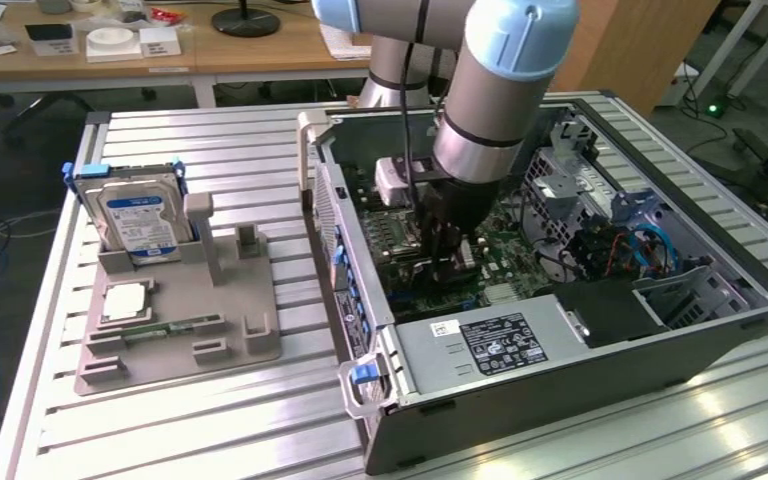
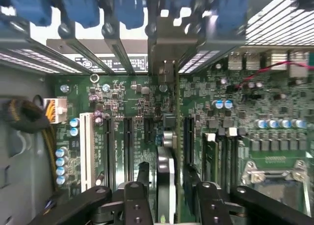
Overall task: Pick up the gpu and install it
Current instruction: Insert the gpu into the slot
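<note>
Up close, in the wrist view, the gripper (image 2: 166, 172) is down inside the computer case (image 1: 558, 372), right over the motherboard (image 2: 132, 107). The gpu (image 2: 165, 198) is between the two black fingers (image 2: 143, 172). It stands on edge in an expansion slot, with its bracket end pointing at the case's rear slot openings. The jaws are released. Each finger stands just off the card's faces, so nothing is being grasped.

In the exterior view, the slatted metal table (image 1: 224, 425) carries two containers. Nearest is the open case. The power supply (image 1: 491, 342) with its black label sits at the near end. The green board lies across the floor behind it. A drive cage (image 1: 684, 292) with blue cables (image 1: 651, 245) is on the exterior view's right. The arm (image 1: 491, 110) drops straight into the middle of the case.

On the exterior view's left sits the grey parts tray (image 1: 231, 350), well apart from the gripper. A processor chip (image 1: 127, 300) lies flat in its square pocket. A narrow green memory stick (image 1: 171, 328) lies in the groove just beside it. The hard drive (image 1: 137, 225) with a blue-and-white label stands upright in the back holder.

Farthest back, a wooden desk (image 1: 224, 55) holds small boxes and a round black lamp base (image 1: 245, 20).
</note>
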Robot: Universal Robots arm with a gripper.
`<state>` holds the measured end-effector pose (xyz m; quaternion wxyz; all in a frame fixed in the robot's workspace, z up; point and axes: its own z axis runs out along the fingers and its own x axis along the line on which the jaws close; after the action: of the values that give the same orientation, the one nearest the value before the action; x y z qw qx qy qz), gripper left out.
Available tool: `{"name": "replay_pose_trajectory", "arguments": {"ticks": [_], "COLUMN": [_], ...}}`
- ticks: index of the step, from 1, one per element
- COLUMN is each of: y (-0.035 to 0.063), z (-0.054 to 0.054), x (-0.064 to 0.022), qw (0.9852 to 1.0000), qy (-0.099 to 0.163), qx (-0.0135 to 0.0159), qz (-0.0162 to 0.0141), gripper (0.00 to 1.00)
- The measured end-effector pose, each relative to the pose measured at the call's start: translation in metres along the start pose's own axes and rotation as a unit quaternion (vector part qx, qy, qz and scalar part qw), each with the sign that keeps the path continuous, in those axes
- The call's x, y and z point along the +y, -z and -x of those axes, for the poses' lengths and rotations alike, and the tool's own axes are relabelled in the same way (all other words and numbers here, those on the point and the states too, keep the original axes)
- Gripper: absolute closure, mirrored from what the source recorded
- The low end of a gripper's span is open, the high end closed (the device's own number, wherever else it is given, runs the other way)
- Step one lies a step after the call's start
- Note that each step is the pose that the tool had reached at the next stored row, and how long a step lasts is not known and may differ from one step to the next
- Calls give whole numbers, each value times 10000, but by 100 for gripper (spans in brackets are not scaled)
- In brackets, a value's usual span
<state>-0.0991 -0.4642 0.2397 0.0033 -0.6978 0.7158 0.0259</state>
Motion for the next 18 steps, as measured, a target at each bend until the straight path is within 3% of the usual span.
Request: {"name": "replay_pose_trajectory", "arguments": {"ticks": [9, 13, 18], "y": [370, 378, 379], "z": [15, 16, 16], "x": [13, 13, 13], "qw": [10000, 10000, 10000], "qy": [0, 1, 0], "qx": [0, 0, 0], "qz": [-16, -18, -18], "gripper": [58, 60, 78]}}
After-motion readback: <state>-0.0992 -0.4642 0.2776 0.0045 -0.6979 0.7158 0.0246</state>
